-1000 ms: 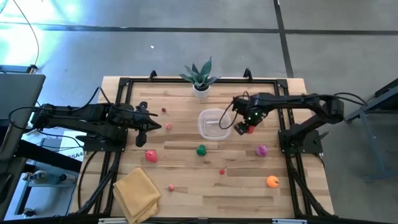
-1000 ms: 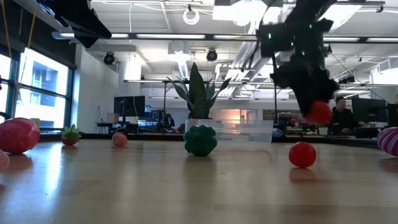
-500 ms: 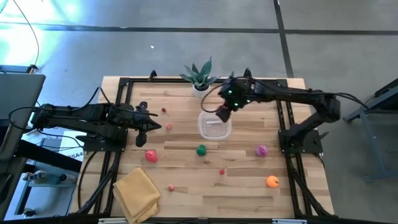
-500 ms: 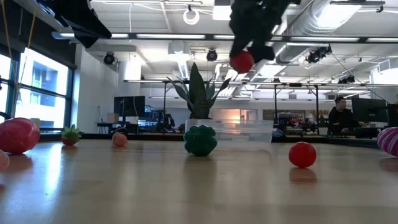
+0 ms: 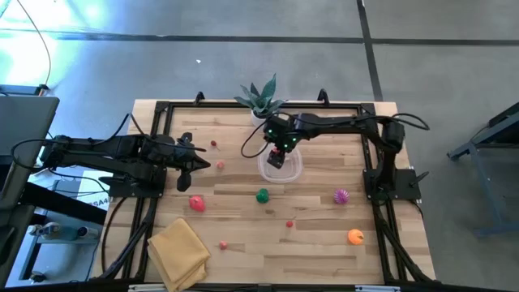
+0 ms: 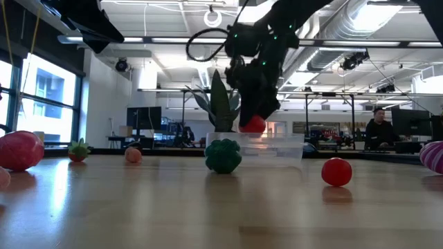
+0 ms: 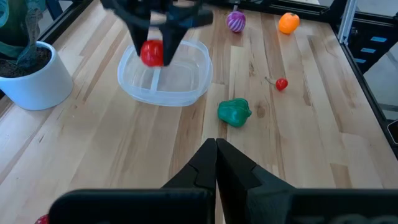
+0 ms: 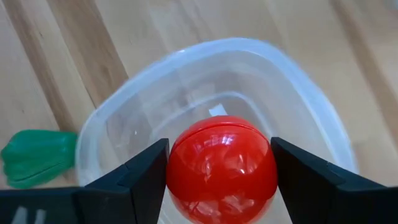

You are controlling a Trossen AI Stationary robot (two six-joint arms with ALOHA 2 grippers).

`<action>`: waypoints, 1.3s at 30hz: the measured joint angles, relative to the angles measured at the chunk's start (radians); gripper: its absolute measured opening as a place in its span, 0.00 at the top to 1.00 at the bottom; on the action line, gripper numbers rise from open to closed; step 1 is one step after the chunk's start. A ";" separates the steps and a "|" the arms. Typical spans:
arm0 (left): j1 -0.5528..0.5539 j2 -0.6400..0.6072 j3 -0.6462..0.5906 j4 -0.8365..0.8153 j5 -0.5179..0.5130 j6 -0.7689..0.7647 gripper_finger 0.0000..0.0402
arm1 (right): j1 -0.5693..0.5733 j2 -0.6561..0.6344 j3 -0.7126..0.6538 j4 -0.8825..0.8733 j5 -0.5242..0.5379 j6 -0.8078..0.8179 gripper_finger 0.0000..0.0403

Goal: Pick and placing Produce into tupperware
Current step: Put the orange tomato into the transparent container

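Right tool [image 5: 276, 156], suspended above the transparent tupperware [image 5: 292, 168] and gripping a glossy red ball of produce [image 8: 221, 163] between its two dark fingers [image 8: 140, 176]; the ball hangs directly over the container's open interior, clear of its floor. In the low view the ball [image 6: 252, 124] sits level with the container's rim [image 6: 277, 138], under the dark arm that descends from above. The tupperware rests on the wooden bench [image 5: 243, 251], just in front of the potted plant [image 5: 261, 101].

Near the right tool, on the bench beside the container, lies a green pepper [image 5: 262, 195]; farther from it lie a small red cherry [image 5: 289, 224], a spiky purple fruit [image 5: 340, 195] and an orange fruit [image 5: 355, 236]. A pink-red fruit [image 5: 197, 203] and a folded yellow cloth [image 5: 178, 251] lie well apart from the right tool, closer to the left one.

Left tool [image 5: 200, 165], fingers pressed together and holding nothing, waits high over the bench well apart from the container; two small pieces of produce [image 5: 220, 165] lie just beside it. A person [image 6: 379, 128] sits in the room beyond the bench.
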 joint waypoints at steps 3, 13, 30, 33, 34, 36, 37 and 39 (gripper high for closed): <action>0.000 0.000 0.000 0.000 0.000 0.000 1.00 | 0.000 0.049 0.000 0.000 -0.005 -0.016 0.40; 0.000 0.000 0.000 0.000 0.000 0.000 1.00 | 0.005 0.100 0.000 0.048 0.008 -0.067 0.40; 0.000 0.000 0.000 0.000 0.000 0.000 1.00 | 0.010 0.101 0.000 0.041 0.057 -0.071 0.30; 0.000 0.000 0.000 0.000 0.000 0.000 1.00 | 0.012 0.101 0.000 0.041 0.057 -0.071 0.30; 0.000 0.000 0.000 0.000 0.000 0.000 1.00 | 0.012 0.101 0.000 0.041 0.054 -0.071 0.30; 0.000 0.000 0.000 0.000 0.000 0.000 1.00 | 0.011 0.099 0.000 0.036 0.044 -0.071 0.30; 0.000 0.000 0.000 0.000 0.000 0.000 1.00 | 0.011 0.096 0.000 0.031 0.040 -0.071 0.30; 0.000 0.000 0.000 0.000 0.000 0.000 1.00 | 0.011 0.082 0.000 0.022 0.039 -0.072 0.30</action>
